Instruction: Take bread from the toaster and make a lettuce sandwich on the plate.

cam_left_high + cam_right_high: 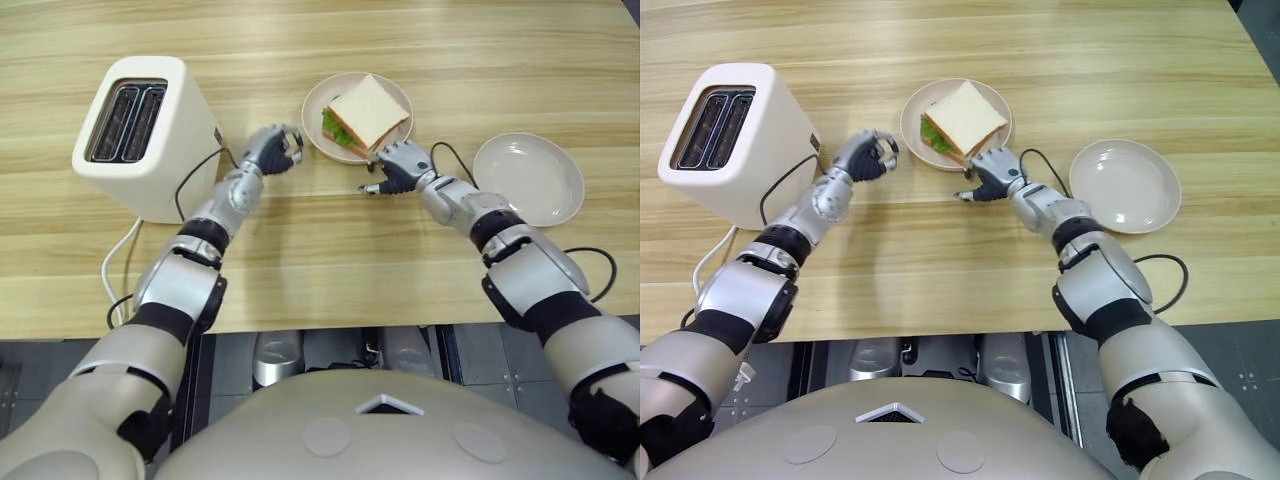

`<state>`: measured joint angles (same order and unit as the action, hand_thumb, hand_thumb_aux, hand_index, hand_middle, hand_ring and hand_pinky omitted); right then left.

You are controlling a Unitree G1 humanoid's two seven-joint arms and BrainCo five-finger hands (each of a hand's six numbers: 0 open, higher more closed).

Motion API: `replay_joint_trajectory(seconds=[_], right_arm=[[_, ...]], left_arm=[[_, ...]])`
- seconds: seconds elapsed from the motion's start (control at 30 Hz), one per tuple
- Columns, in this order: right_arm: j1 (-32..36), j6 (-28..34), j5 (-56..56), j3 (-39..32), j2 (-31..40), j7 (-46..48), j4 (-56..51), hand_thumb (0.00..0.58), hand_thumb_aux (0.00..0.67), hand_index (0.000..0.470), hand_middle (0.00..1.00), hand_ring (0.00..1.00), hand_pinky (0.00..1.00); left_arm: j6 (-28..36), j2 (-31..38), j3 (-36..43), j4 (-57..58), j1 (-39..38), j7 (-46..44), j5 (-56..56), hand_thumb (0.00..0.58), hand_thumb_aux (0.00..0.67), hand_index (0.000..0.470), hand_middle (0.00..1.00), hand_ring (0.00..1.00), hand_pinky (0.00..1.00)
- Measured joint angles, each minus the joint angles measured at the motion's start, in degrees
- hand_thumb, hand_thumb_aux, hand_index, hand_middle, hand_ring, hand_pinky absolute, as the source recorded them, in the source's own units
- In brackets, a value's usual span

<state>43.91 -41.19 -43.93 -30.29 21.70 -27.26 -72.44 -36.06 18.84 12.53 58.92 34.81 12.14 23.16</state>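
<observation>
Looking through the left eye view, the sandwich (368, 112) sat assembled on the plate (318, 100), lettuce (333, 125) poking out at its left edge, its corners set diamond-wise. The right hand (403, 165) lay just beside the plate's near rim, nearer than the left hand (272, 150), which hung off the plate's left side. Both were loosely clenched around nothing. From the right eye view, the toaster (740, 170) stood well apart on the left, a second plate (1125, 185) sat to the right, and the wooden table (940, 250) offered room for drawing back.
</observation>
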Motion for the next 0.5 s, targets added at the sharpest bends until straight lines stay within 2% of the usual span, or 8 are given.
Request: replay_joint_trajectory(seconds=[0.1, 0.13, 0.2, 0.3, 0.4, 0.5], right_arm=[[-8.03, -10.31, 12.25, 8.35, 2.59, 4.34, 7.15, 0.0, 0.0, 0.0, 0.0, 0.0, 0.0], [-12.28, -13.36, 17.24, 10.45, 2.66, 6.68, 10.68, 0.0, 0.0, 0.0, 0.0, 0.0, 0.0], [-20.14, -15.72, 24.47, 12.76, 2.08, 11.11, 17.98, 0.0, 0.0, 0.0, 0.0, 0.0, 0.0], [-28.16, -14.93, 33.85, 15.17, -0.58, 16.02, 29.33, 0.0, 0.0, 0.0, 0.0, 0.0, 0.0], [-33.58, -10.33, 43.56, 17.13, -4.18, 20.53, 41.7, 0.0, 0.0, 0.0, 0.0, 0.0, 0.0], [-36.84, -6.18, 48.73, 18.5, -7.26, 23.14, 49.31, 0.0, 0.0, 0.0, 0.0, 0.0, 0.0]], left_arm=[[-1.5, 0.12, -4.64, -17.85, -13.91, -5.06, -9.74, 0.0, 0.0, 0.0, 0.0, 0.0, 0.0], [-0.61, -0.92, -5.35, -25.2, -19.78, -6.72, -13.04, 0.0, 0.0, 0.0, 0.0, 0.0, 0.0], [3.99, -3.98, -5.79, -37.09, -28.37, -9.36, -19.24, 0.0, 0.0, 0.0, 0.0, 0.0, 0.0], [12.13, -9.21, -6.87, -50.14, -34.13, -10.6, -27.78, 0.0, 0.0, 0.0, 0.0, 0.0, 0.0], [18.84, -12.32, -6.86, -57.96, -36.5, -8.32, -27.23, 0.0, 0.0, 0.0, 0.0, 0.0, 0.0], [22.61, -14.89, -6.97, -61.89, -38.38, -5.84, -25.01, 0.0, 0.0, 0.0, 0.0, 0.0, 0.0]])
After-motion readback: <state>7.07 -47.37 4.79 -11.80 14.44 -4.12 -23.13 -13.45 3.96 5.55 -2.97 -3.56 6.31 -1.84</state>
